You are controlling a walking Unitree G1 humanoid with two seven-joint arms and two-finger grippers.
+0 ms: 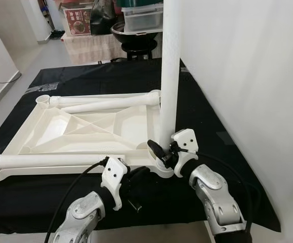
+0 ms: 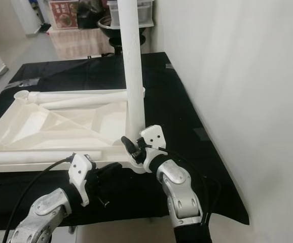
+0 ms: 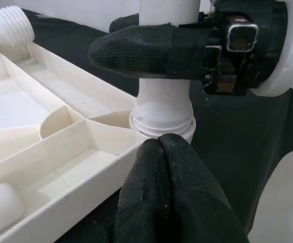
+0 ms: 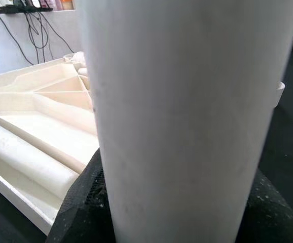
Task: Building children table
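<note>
While the white tabletop (image 1: 85,126) lies upside down on the black-covered worktop (image 1: 222,136), ribbed underside up, 1 white leg (image 1: 170,66) stands upright in the socket at the tabletop's near right corner, close to the worktop's near edge and near the white wall (image 1: 248,76). The right gripper (image 1: 162,153) is at the base of this upright leg, its jaws closed around the leg just above the socket; in the right wrist view the leg (image 4: 187,116) stands between the black fingers (image 4: 78,212). The left gripper (image 1: 134,177) rests at the near edge of the tabletop, just beside the same corner, and in the left wrist view its fingertips (image 3: 161,167) are pressed together, holding nothing, right in front of the socket collar (image 3: 161,121), with the right gripper's black finger (image 3: 136,50) across the leg above. 3 more legs lie loose: 1 leg (image 1: 50,160) along the near edge of the tabletop, its threaded end at the near left corner, and 2 legs (image 1: 103,101) side by side along the far edge. Beyond the worktop's far edge stands a black stool (image 1: 136,45) with containers on it.
</note>
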